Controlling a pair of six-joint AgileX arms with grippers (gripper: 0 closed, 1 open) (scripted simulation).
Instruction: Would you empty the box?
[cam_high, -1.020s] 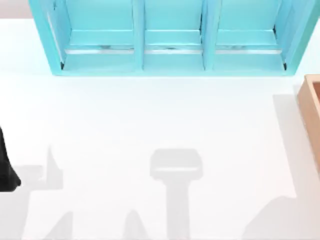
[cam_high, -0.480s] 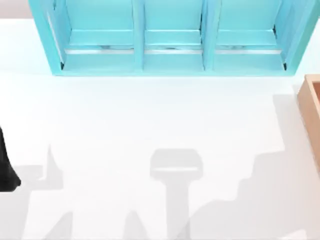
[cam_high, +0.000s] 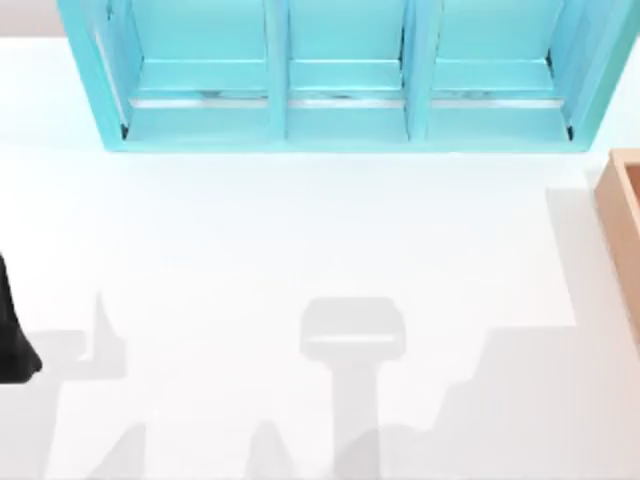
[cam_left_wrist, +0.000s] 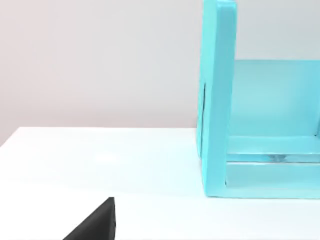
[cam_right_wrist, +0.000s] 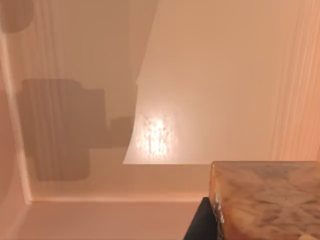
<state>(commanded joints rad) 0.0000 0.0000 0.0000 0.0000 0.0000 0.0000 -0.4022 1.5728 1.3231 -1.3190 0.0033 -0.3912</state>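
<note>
Your box (cam_high: 622, 225) sat at the table's (cam_high: 300, 250) right edge. Right gripper (cam_right_wrist: 199, 224) hung over its inside beside a brown block (cam_right_wrist: 265, 200); you couldn't tell its grip. Left arm (cam_high: 12, 340) parked at left edge, grip likewise unclear.

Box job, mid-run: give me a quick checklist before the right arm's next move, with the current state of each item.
1. Box located at the table's right edge: ok.
2. Right wrist camera looks into the box interior: ok.
3. Something left to remove: a brown, wood-patterned block sits in that view: ok.
4. Right gripper's fingers around the block: cannot tell.
5. Left arm parked at the table's left edge, away from the box: ok.
6. Turquoise shelf unit stands apart from the box: ok.
</note>
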